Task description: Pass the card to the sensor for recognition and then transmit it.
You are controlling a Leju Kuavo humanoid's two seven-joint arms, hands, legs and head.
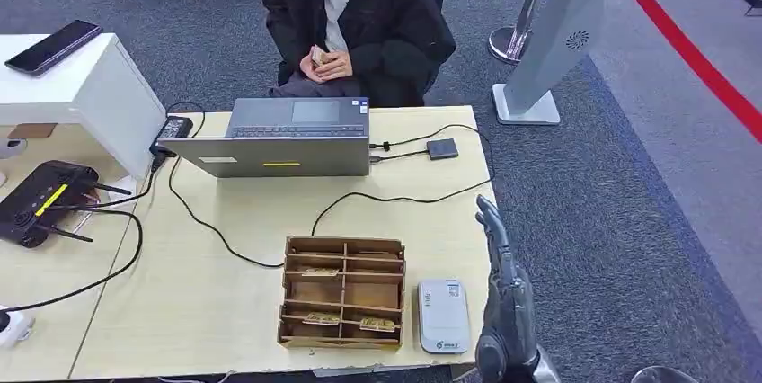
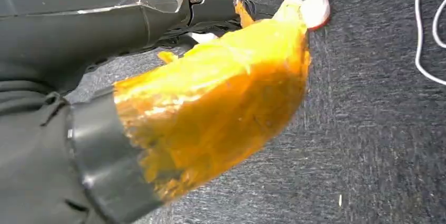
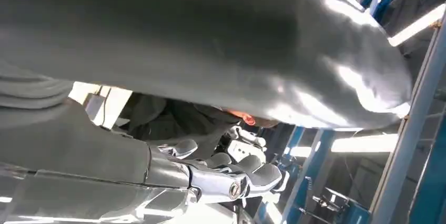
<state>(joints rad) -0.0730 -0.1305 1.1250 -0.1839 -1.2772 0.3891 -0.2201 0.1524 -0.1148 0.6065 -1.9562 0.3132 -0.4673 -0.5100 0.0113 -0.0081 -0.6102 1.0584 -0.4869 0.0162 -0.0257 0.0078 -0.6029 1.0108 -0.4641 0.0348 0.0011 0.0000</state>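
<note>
Cards [image 1: 322, 317] lie in the cardboard organizer [image 1: 342, 291] at table [image 1: 216, 266] centre front, the white sensor [image 1: 443, 315] just beside it at 3 o'clock. Right hand [image 1: 505, 298] stands upright at the table's 4 o'clock edge, fingers extended, holding nothing (left hand's state: cannot tell).

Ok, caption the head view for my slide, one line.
Right hand raised, holding nothing, beside the card reader and cardboard card organizer, with a seated person behind the laptop.
</note>
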